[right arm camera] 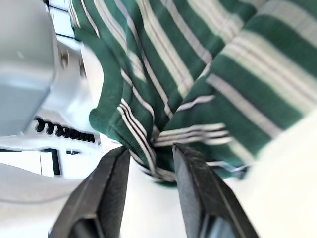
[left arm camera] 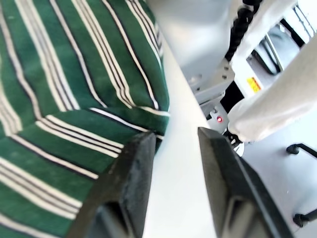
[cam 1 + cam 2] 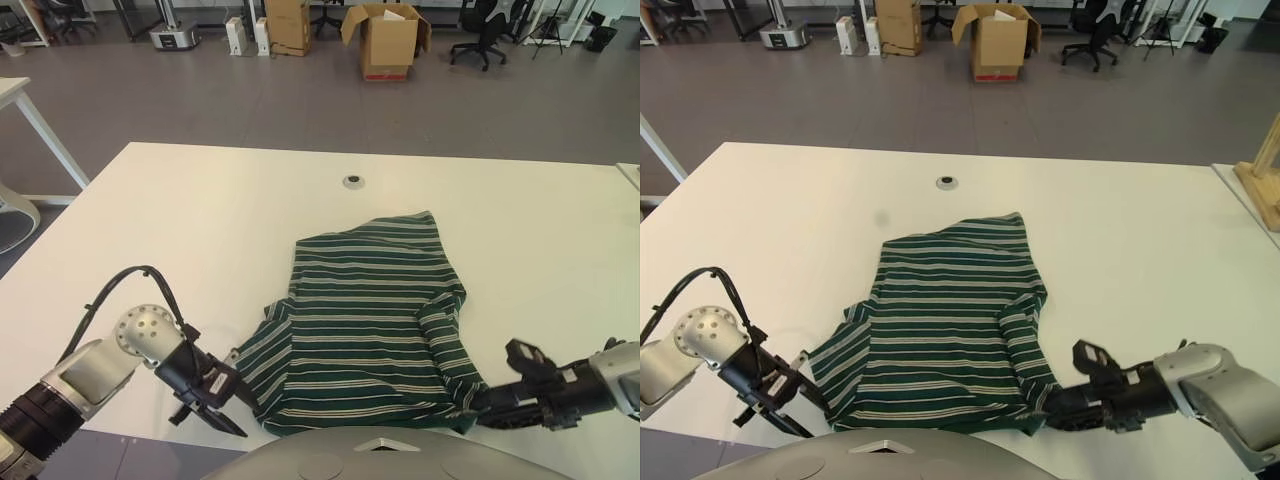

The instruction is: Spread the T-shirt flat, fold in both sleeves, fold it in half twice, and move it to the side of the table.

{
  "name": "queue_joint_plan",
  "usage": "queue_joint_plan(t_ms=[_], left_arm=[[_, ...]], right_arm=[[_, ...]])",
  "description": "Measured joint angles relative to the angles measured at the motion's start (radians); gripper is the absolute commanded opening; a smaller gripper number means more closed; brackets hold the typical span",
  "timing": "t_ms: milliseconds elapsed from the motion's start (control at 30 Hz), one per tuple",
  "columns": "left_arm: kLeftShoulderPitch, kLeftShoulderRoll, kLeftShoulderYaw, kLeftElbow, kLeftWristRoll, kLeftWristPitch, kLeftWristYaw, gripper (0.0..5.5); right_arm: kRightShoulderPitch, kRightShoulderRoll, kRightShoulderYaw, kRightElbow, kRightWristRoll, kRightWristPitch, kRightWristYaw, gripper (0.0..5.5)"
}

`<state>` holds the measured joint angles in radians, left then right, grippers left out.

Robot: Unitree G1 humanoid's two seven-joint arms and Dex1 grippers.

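Grey floor runs behind the white bench (image 3: pixel 200 220), with an open cardboard box (image 3: pixel 385 40) and an office chair (image 3: pixel 485 30) well beyond its far edge. A small round grommet (image 3: pixel 352 181) sits in the benchtop near that edge. The green striped T-shirt (image 3: pixel 370 320) lies rumpled at the middle of the near side, its lower hem close to the near edge and its upper end pointing toward the grommet but well short of it. One flap on its right side is folded over the body, and a sleeve fans out at the near left. Wide bare bench lies to the left, to the right and beyond the shirt.

The left arm comes in low from the near-left corner, its forearm aimed right, with a black cable (image 3: pixel 120 285) looping over the wrist. The left end effector (image 2: pixel 173 139) is spread at the shirt's near-left corner, one finger over the striped cloth, the other over bare benchtop. The right arm reaches in low from the near right, pointing left. The right end effector (image 1: pixel 151 153) is also spread, its fingers straddling the bunched hem at the near-right corner.
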<state>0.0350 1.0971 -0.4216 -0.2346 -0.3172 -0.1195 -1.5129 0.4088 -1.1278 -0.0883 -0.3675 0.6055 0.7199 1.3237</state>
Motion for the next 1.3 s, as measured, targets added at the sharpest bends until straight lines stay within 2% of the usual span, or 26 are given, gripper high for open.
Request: queue_joint_plan(t_ms=[100, 200, 267, 333, 433, 533, 667, 867, 1200, 1300], left_arm=[[-0.03, -0.009, 0.072, -0.025, -0.084, 0.12, 0.017, 2.18], [-0.086, -0.017, 0.126, -0.032, -0.169, 0.249, 0.013, 2.18], [-0.191, -0.091, 0.17, 0.034, -0.18, 0.267, 0.068, 2.18], [-0.23, -0.168, 0.17, 0.104, -0.076, 0.151, 0.134, 2.18], [-0.239, -0.281, 0.112, 0.296, 0.149, -0.153, 0.23, 2.18], [-0.245, -0.35, 0.086, 0.412, 0.222, -0.303, 0.265, 2.18], [-0.234, -0.382, 0.063, 0.473, 0.251, -0.388, 0.267, 2.18], [-0.215, -0.391, 0.054, 0.525, 0.251, -0.462, 0.281, 2.18], [-0.228, -0.405, 0.05, 0.599, 0.25, -0.537, 0.303, 2.19], [-0.229, -0.405, 0.048, 0.61, 0.25, -0.548, 0.305, 2.19]], right_arm=[[-0.083, 0.02, -0.08, 0.036, 0.106, 0.059, 0.002, 1.63], [-0.161, 0.044, -0.103, 0.087, 0.145, 0.119, -0.032, 1.63], [-0.238, 0.092, -0.104, 0.133, 0.138, 0.139, -0.122, 1.63], [-0.288, 0.163, -0.092, 0.166, 0.128, 0.161, -0.229, 1.63], [-0.325, 0.287, -0.044, 0.195, 0.101, 0.168, -0.347, 1.63], [-0.362, 0.359, -0.029, 0.224, 0.093, 0.163, -0.412, 1.63], [-0.363, 0.376, -0.019, 0.243, 0.064, 0.156, -0.432, 1.63], [-0.294, 0.373, 0.004, 0.261, 0.064, 0.151, -0.369, 1.63], [-0.287, 0.435, 0.015, 0.282, 0.062, 0.122, -0.365, 0.01], [-0.287, 0.434, 0.01, 0.287, 0.062, 0.121, -0.351, 0.01]])
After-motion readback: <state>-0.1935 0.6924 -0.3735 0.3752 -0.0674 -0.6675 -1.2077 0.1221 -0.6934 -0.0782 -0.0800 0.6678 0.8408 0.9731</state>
